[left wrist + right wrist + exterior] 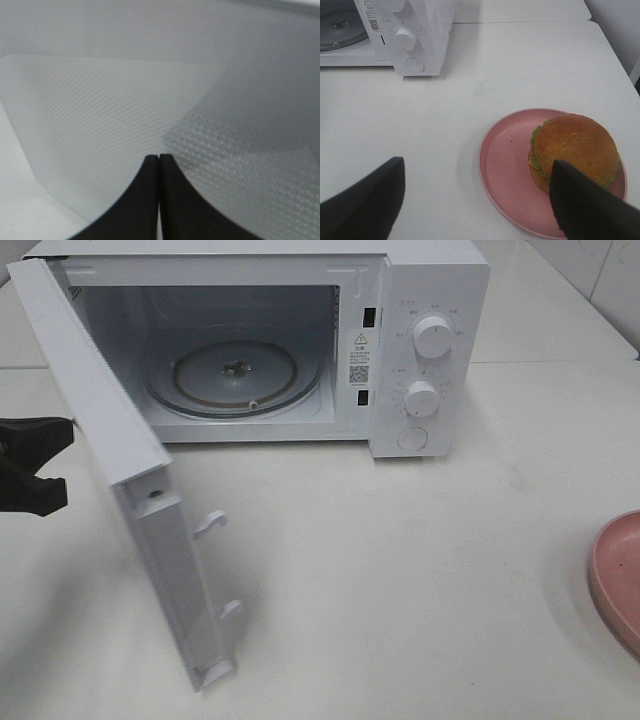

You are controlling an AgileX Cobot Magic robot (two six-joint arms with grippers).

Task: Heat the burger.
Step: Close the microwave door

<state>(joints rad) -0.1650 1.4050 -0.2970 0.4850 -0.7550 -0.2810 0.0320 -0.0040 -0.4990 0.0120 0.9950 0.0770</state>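
The burger (575, 150) has a golden-brown bun and a green lettuce frill, and sits on a pink plate (505, 175) on the white table. My right gripper (477, 200) is open and empty above the plate's near side, with one finger (590, 210) over the burger's edge. The burger is out of the exterior view, where only the plate's rim (620, 580) shows at the right edge. The white microwave (430, 300) stands open with its glass turntable (235, 375) bare. My left gripper (159, 165) is shut and empty, close to the outer face of the open door (130, 480).
The microwave door swings out toward the table's front left, with two latch hooks (212, 524) on its edge. Two dials (433, 337) and a button are on the microwave's right panel. White table lies between the microwave and the plate.
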